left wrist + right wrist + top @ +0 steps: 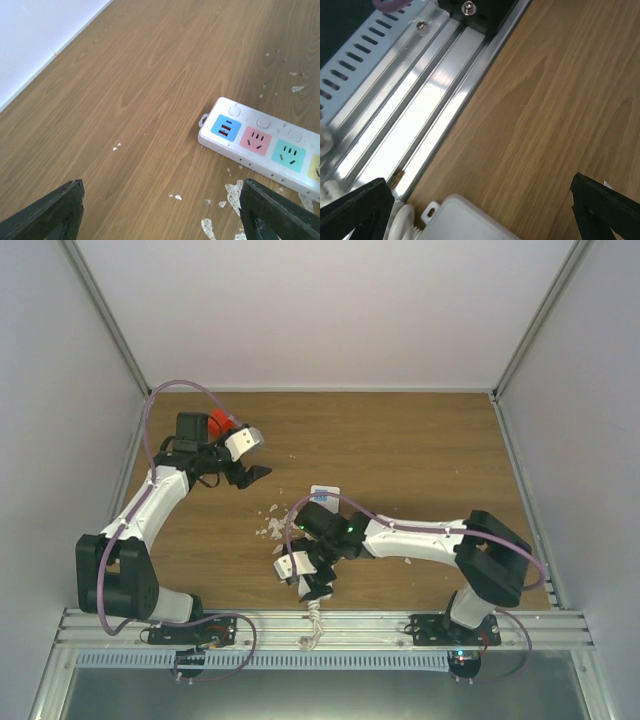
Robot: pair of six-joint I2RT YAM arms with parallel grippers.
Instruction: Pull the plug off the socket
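Long white plastic power strip [260, 145], pastel outlet panels up: long axis roughly square to aluminium rail [420, 115], twisted white cord [402, 222] end nearest the rail. Left gripper [162, 200] and right gripper [479, 200] both spread wide, holding nothing.

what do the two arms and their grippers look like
The left arm and right arm have white links, black joints and a mauve cable looping alongside. An orange-red part sits at the left wrist. The left gripper and right gripper have black tapered fingers.
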